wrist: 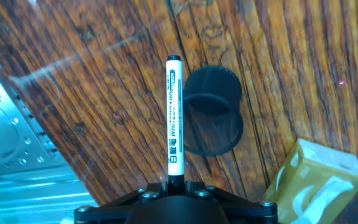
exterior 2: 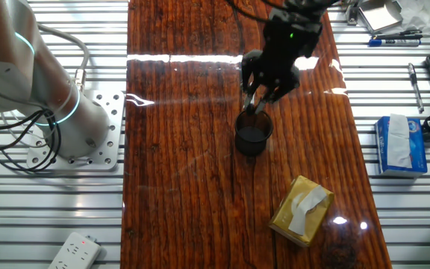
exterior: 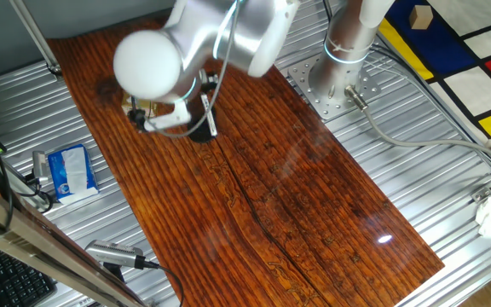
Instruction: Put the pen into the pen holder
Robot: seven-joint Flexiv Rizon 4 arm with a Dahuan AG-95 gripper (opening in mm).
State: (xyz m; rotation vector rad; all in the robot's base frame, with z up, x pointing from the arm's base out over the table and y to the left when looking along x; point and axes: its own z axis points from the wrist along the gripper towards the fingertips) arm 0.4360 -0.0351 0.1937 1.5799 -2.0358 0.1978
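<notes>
My gripper (wrist: 175, 184) is shut on the white pen (wrist: 174, 118) by its black end, and the pen points away from the hand. In the hand view the black round pen holder (wrist: 211, 118) stands on the wooden table just right of the pen. In the other fixed view the gripper (exterior 2: 256, 103) hangs just above the holder's (exterior 2: 253, 136) far rim with the pen's (exterior 2: 253, 103) tip at the rim. In one fixed view the pen (exterior: 209, 114) shows under the arm and the holder (exterior: 201, 134) is mostly hidden.
A gold tissue pack (exterior 2: 301, 211) lies on the table near the holder, also in the hand view (wrist: 319, 183). The arm's base plate (exterior 2: 88, 134) is beside the table. A tissue pack (exterior 2: 400, 146) and loose pens (exterior 2: 415, 77) lie off the wooden board.
</notes>
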